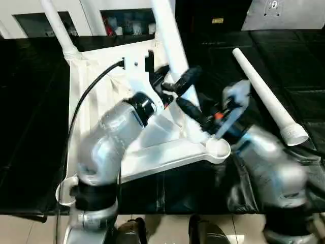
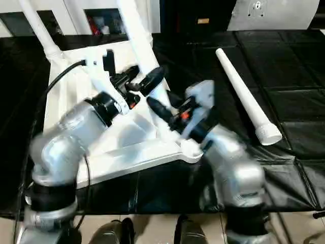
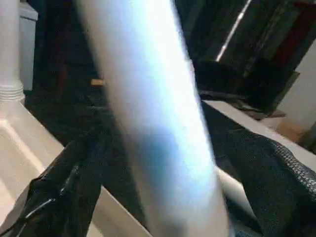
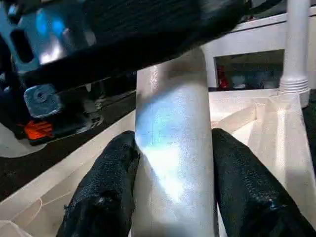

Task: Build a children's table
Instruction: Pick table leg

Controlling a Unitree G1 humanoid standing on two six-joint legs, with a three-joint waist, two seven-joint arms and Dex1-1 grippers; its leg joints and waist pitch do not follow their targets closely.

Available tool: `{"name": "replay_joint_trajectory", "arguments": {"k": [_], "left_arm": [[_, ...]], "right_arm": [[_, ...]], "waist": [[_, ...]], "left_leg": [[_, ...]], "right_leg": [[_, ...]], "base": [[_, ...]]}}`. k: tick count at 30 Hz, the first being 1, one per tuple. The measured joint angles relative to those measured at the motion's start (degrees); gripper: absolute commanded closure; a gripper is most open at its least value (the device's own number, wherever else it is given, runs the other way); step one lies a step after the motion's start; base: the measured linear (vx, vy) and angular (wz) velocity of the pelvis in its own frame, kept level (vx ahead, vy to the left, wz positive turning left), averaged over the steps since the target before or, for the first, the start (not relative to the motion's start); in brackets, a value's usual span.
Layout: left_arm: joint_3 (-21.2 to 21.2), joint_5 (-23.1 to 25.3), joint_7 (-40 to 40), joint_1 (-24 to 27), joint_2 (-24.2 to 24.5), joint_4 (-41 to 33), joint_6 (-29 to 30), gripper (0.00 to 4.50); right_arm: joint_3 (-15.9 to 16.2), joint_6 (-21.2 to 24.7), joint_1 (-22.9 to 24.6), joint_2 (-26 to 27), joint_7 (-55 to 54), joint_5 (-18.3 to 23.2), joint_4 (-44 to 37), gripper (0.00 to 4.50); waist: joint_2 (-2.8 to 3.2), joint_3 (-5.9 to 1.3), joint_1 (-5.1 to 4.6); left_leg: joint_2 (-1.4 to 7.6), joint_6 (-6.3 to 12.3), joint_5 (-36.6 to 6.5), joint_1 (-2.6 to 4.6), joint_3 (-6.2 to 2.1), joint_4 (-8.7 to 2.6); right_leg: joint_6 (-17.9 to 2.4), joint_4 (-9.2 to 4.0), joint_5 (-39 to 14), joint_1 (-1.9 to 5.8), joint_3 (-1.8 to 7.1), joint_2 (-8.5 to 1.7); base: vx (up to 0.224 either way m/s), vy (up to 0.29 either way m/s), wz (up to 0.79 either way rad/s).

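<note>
The children's table lies upside down on the black work table, its ribbed white top (image 1: 89,86) facing up. One white leg (image 1: 58,28) stands in the far left corner socket. A second leg (image 1: 170,35) rises tilted from the top's right side. My right gripper (image 4: 173,140) is shut on this leg low down, one black finger (image 4: 106,187) pressed against each side. A little higher, my left gripper (image 1: 177,84) is open, and the leg (image 3: 148,98) passes between its spread fingers. The near right corner socket (image 1: 218,148) holds nothing.
A loose white leg (image 1: 264,94) lies on the black work table (image 1: 30,127) to the right of my right arm, wide end toward me. White cabinets (image 1: 96,15) stand behind the table. The work table's near edge (image 1: 167,211) runs just in front of me.
</note>
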Motion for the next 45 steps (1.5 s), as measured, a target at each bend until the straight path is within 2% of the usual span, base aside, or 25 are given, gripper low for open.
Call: {"name": "replay_joint_trajectory", "arguments": {"k": [4, 8, 15, 19, 24, 27, 33, 35, 39, 45], "left_arm": [[-2.89, 4.13, -0.01, 2.01, 1.31, -0.03, -6.21, 0.51], [-6.61, 8.09, -1.2, 5.46, 3.91, 0.57, -9.85, 0.51], [-9.83, 13.25, -1.94, 5.77, 6.08, 0.96, -16.19, 0.51], [-10.16, 13.96, -2.32, 6.79, 5.91, 2.46, -17.4, 0.51], [-9.94, 13.21, -2.34, 7.02, 5.23, 3.36, -17.42, 0.97], [-10.68, 14.53, -2.52, 7.01, 6.13, 3.76, -19.06, 1.15], [-11.94, 16.67, -3.61, 6.99, 7.67, 4.01, -21.75, 1.55], [-11.7, 15.83, -3.96, 7.05, 7.06, 4.0, -21.65, 1.61], [-9.04, 10.61, -4.47, 7.44, 4.69, 4.0, -18.97, 1.88], [-4.82, 1.2, -4.8, 7.44, 1.49, 2.52, -11.4, 2.22]], "right_arm": [[1.58, -4.98, 0.88, 0.22, -0.49, -2.67, 1.6, 2.66], [2.36, -8.09, 2.2, 0.22, -0.51, -3.95, 3.31, 2.66], [2.56, -13.35, 2.26, 0.53, -0.51, -5.4, 4.74, 2.66], [3.32, -15.21, 2.69, 0.58, 0.05, -5.66, 6.17, 2.66], [4.27, -17.76, 3.58, 0.77, 0.08, -6.13, 6.72, 2.66], [4.35, -19.9, 3.58, 0.7, 0.22, -6.21, 8.12, 2.66], [4.57, -21.18, 3.58, 0.67, 0.18, -6.22, 9.02, 2.66], [4.68, -21.73, 3.57, 0.62, 0.12, -6.21, 9.19, 2.66], [4.79, -22.53, 3.57, 0.35, 0.14, -6.21, 9.94, 2.66], [4.95, -23.19, 3.56, 0.03, 0.22, -6.25, 10.13, 2.66]], "waist": [[0.0, 0.0, -0.07], [0.0, 0.0, -0.12], [0.0, 0.0, -0.18], [0.0, 0.0, -0.2], [0.0, 0.0, -0.19], [0.0, 0.0, -0.22], [0.01, -0.01, -0.44], [0.01, -0.01, -0.67], [0.0, -0.01, -1.21], [0.0, 0.0, -1.48]], "left_leg": [[0.0, -0.01, 0.0, 0.06, 0.0, 0.01], [0.0, -0.02, 0.0, 0.06, 0.0, 0.01], [0.0, -0.02, 0.01, 0.1, 0.01, 0.03], [0.0, -0.02, 0.0, 0.1, 0.01, 0.03], [0.0, -0.02, 0.0, 0.1, 0.01, 0.02], [0.0, -0.01, 0.0, 0.12, 0.01, 0.03], [0.0, -0.01, 0.01, 0.16, 0.02, 0.03], [0.0, -0.01, 0.01, 0.18, 0.02, 0.03], [-0.01, -0.01, 0.01, 0.17, 0.03, 0.04], [-0.01, -0.01, 0.01, 0.18, 0.03, 0.06]], "right_leg": [[0.0, -0.01, 0.0, 0.05, 0.01, 0.0], [0.0, 0.0, 0.01, 0.04, 0.02, 0.0], [0.0, 0.0, 0.01, 0.07, 0.07, 0.0], [-0.01, 0.0, 0.02, 0.08, 0.08, 0.0], [-0.02, 0.02, 0.02, 0.07, 0.08, 0.01], [-0.03, 0.02, 0.02, 0.08, 0.08, 0.0], [-0.03, 0.03, 0.03, 0.11, 0.09, 0.01], [-0.03, 0.03, 0.03, 0.13, 0.1, 0.0], [-0.05, 0.04, 0.04, 0.13, 0.11, 0.0], [-0.05, 0.04, 0.04, 0.14, 0.11, 0.0]], "base": [[0.0, 0.0, 0.0], [0.0, 0.0, 0.0], [0.0, 0.0, 0.0], [0.0, 0.0, 0.0], [0.0, 0.0, 0.0], [0.0, 0.0, 0.0], [0.0, 0.0, 0.0], [0.0, 0.0, 0.0], [0.0, 0.0, 0.0], [0.0, 0.0, 0.0]]}}
